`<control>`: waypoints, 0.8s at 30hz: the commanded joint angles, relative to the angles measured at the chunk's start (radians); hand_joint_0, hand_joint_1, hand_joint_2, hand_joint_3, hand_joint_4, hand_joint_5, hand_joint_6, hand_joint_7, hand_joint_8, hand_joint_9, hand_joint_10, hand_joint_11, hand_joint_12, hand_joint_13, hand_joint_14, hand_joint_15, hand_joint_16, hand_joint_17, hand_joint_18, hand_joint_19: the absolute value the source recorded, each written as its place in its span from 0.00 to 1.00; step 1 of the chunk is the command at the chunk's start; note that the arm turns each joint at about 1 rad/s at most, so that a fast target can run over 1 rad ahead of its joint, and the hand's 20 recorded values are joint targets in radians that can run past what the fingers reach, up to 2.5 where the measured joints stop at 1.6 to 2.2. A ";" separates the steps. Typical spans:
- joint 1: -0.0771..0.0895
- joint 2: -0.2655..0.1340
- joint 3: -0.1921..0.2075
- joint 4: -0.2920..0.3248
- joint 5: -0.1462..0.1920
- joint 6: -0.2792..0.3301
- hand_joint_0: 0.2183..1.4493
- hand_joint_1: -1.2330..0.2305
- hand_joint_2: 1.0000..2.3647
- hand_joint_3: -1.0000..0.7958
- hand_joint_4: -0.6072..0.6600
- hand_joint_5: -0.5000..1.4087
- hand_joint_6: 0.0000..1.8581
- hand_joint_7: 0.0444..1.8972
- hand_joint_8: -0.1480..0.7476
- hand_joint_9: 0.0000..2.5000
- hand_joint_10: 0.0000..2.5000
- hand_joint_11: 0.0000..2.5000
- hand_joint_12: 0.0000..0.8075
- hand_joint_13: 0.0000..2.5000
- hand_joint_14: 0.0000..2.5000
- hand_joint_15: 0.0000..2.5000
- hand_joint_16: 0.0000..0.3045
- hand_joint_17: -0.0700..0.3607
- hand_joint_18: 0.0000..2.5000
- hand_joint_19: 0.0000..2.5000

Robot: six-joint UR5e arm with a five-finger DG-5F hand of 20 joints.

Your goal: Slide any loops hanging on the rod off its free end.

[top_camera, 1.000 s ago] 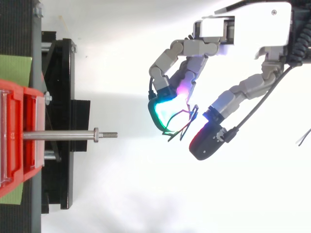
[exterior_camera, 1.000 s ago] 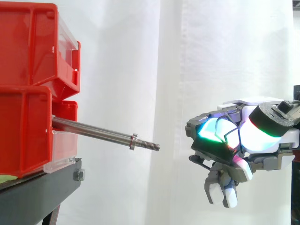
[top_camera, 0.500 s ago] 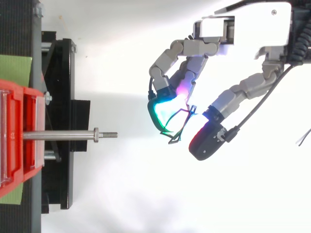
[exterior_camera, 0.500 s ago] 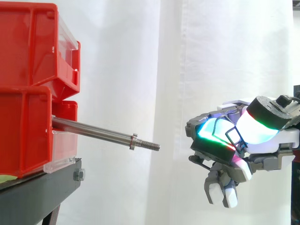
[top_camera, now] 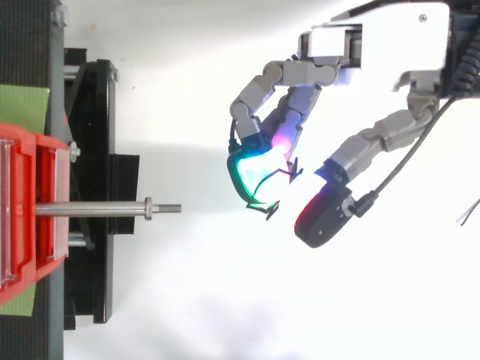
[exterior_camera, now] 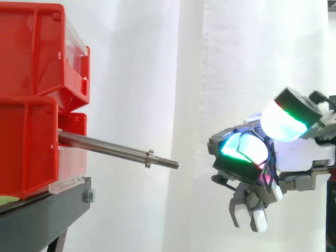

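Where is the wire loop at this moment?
The thin dark loop is off the rod: in the top view it sits at the hand, right of the rod's threaded free end, with open space between.

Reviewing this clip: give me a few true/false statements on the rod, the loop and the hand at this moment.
1. A loop hangs on the rod. False: the rod is bare; the thin loop is over at the hand.
2. The hand is clear of the rod's free end, with open space between them. True.
3. The free end is threaded, with a small collar just behind it. True.
4. The rod sticks out from blue bins. False: it comes out from the red bins.
5. The hand is pressed against the bins. False: it is out beyond the rod's tip.
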 commanded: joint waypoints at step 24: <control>0.000 0.000 0.001 -0.005 0.000 0.007 0.33 0.29 0.01 0.35 0.61 0.18 0.48 0.59 0.54 0.43 0.01 0.24 0.49 0.32 0.01 0.14 0.17 0.43 0.32 0.20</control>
